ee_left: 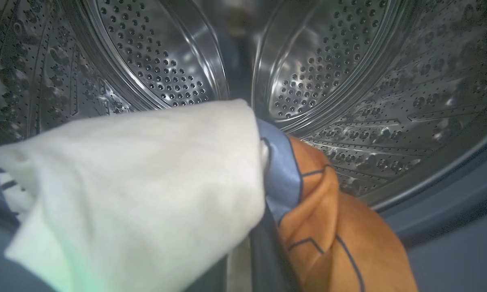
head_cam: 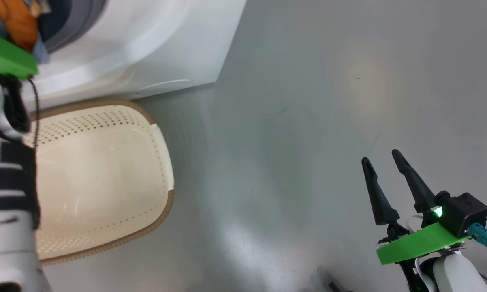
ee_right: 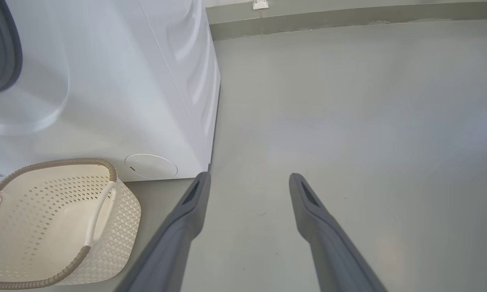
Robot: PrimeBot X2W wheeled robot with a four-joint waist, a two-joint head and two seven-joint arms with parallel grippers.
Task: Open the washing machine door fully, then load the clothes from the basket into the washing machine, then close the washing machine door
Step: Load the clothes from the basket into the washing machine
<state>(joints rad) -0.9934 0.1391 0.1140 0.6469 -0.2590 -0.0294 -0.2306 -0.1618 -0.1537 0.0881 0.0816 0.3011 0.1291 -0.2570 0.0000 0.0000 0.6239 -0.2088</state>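
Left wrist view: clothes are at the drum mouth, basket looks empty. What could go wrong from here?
1. The clothes sit low by the grey gasket, not deep in the drum; released here, a fold may hang out and get trapped at closing.
2. The white cloth hides the left jaws; if wrapped round them, it may drag back out on withdrawal.

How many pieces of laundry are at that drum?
2: a white cloth at the left wrist view's left, an orange-and-blue garment touching its right side. More may hide behind.
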